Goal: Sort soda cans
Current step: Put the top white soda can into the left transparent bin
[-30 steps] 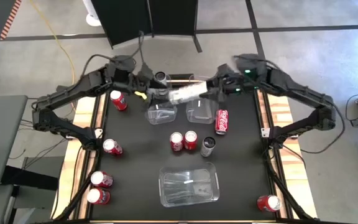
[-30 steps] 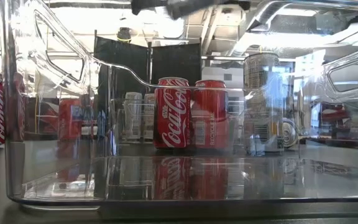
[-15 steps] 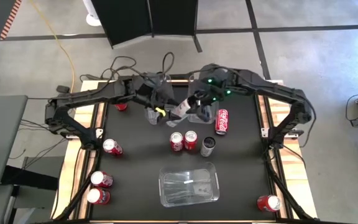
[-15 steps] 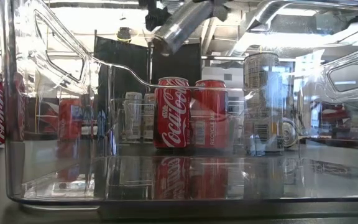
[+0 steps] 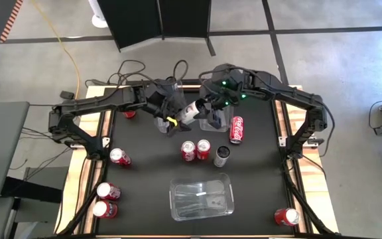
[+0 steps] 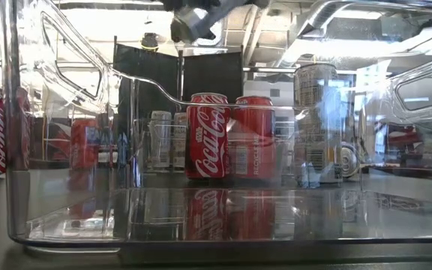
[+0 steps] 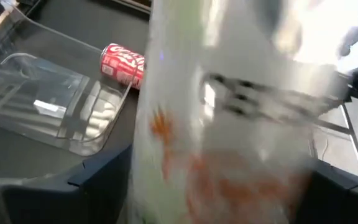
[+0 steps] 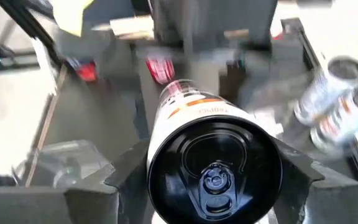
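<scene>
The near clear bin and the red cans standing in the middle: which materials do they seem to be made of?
The clear bin looks like glossy transparent plastic: the dark table shows through it. The red cans look like painted metal, probably aluminium, with bare silver tops.

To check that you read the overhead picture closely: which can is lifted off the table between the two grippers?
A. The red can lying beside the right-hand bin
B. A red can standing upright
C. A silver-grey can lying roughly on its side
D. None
C: the silver-grey can hangs tilted near level above the table between the left gripper and the right gripper; the right wrist view looks onto its end.
</scene>
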Motion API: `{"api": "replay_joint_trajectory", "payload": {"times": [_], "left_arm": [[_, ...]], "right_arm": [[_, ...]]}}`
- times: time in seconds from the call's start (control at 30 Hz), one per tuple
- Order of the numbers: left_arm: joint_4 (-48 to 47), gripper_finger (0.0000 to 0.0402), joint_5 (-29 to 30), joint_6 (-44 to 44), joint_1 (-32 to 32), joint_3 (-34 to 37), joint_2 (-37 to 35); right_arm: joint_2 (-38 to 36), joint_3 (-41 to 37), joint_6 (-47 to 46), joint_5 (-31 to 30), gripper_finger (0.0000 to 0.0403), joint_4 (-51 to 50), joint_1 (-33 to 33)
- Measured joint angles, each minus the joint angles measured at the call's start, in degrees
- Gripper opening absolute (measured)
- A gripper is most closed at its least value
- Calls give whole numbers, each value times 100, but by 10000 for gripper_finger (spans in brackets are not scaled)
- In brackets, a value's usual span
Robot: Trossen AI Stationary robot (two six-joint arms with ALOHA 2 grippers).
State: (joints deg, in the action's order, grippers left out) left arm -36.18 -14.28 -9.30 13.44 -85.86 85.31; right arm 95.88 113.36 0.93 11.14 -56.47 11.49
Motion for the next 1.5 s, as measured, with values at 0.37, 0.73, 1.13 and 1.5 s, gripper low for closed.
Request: {"api": "replay_joint_trajectory", "payload": {"times": [0.37,0.73,1.13,1.5], "left_arm": [[184,277,-7,-32,78,0,14],[212,304,6,-81,-95,0,18],[329,335,204,-125,-73,0,29],[660,255,167,-66,3,11,16]], "right_arm": [[7,-11,-150,-202,255,-288,-89],[-2,-17,-101,-209,255,-198,-100],[-57,-17,92,-258,255,1,-171],[-119,-17,-479,-237,256,-43,-80]]}}
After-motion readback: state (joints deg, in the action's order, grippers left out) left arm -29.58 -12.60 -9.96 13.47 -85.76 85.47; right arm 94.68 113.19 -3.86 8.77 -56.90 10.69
